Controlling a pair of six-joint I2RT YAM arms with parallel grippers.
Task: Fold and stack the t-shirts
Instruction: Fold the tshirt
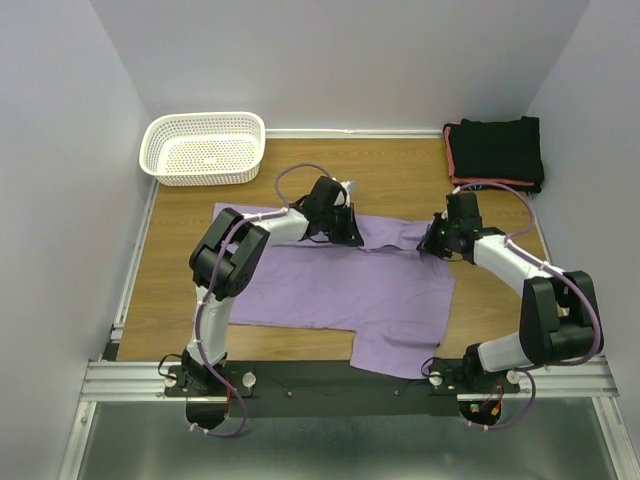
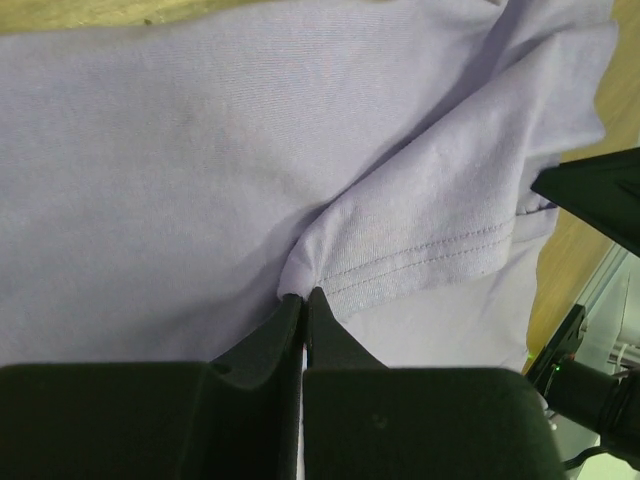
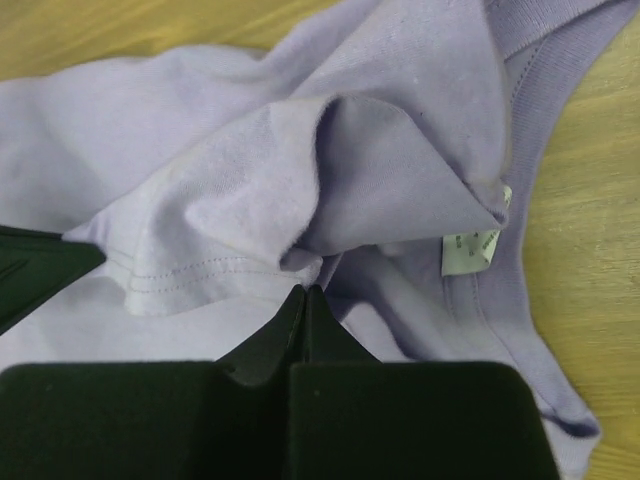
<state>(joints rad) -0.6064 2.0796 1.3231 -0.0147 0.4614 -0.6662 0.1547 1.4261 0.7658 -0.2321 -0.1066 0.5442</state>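
A lavender t-shirt [image 1: 340, 290] lies spread on the wooden table [image 1: 180, 270], with its far edge bunched between my two grippers. My left gripper [image 1: 349, 237] is shut, pinching a fold of the shirt [image 2: 180, 170] beside a stitched sleeve hem [image 2: 430, 255]; its tips show in the left wrist view [image 2: 303, 294]. My right gripper [image 1: 430, 247] is shut on a fold of the shirt [image 3: 380, 150] near the collar and its white label [image 3: 470, 250]; its tips show in the right wrist view [image 3: 305, 290]. A stack of folded black shirts [image 1: 497, 150], one with a coral-red edge [image 1: 451, 160], sits at the back right.
A white mesh basket [image 1: 205, 148] stands at the back left corner. Walls close the table on the left, back and right. The metal rail [image 1: 350, 378] with both arm bases runs along the near edge.
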